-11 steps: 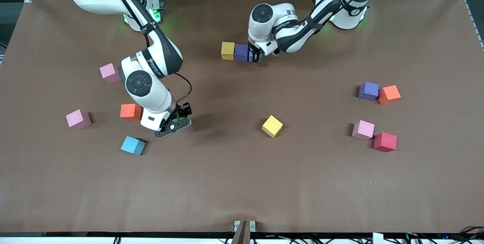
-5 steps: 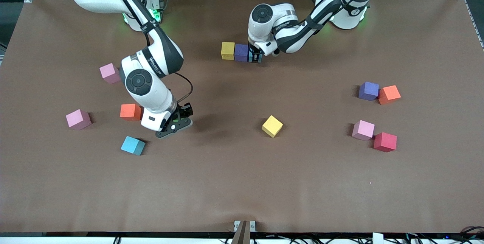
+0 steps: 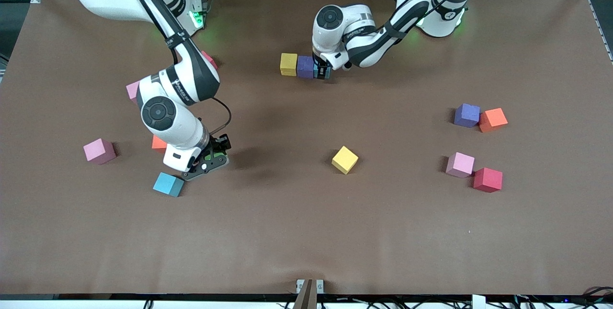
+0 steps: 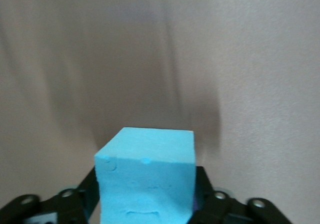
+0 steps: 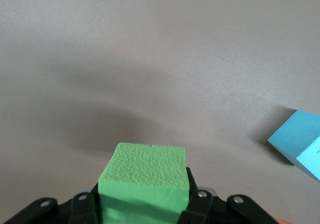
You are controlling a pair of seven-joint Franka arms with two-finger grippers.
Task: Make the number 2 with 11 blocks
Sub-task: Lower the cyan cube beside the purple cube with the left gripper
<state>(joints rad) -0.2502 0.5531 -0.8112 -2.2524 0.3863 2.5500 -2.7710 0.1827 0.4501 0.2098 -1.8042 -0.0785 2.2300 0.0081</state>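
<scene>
Green cube first, who's got it? And where's the 2 at right now? (posted by tomk)

Right gripper [image 3: 209, 158] has it. It's clamped on the green block [image 5: 144, 184], which sits square between its fingers in the right wrist view. It hangs over bare table [image 3: 306, 232], with the loose light blue block [image 3: 168, 184] just beside it, and an orange block [image 3: 158, 143] peeks out from under that arm.

The number 2 is only one row so far: yellow block [image 3: 288, 64], purple block [image 3: 305, 66] and light blue block [image 4: 145, 184], all touching in a line. That row lies farther from the front camera than the loose yellow block [image 3: 345, 159]. The light blue one is at the left arm's end of the row, and the left gripper [image 3: 322, 72] is down right on it with the cube between its sides. Honestly can't tell if it's gripping or has let go. (posted by rigwatcher)
</scene>
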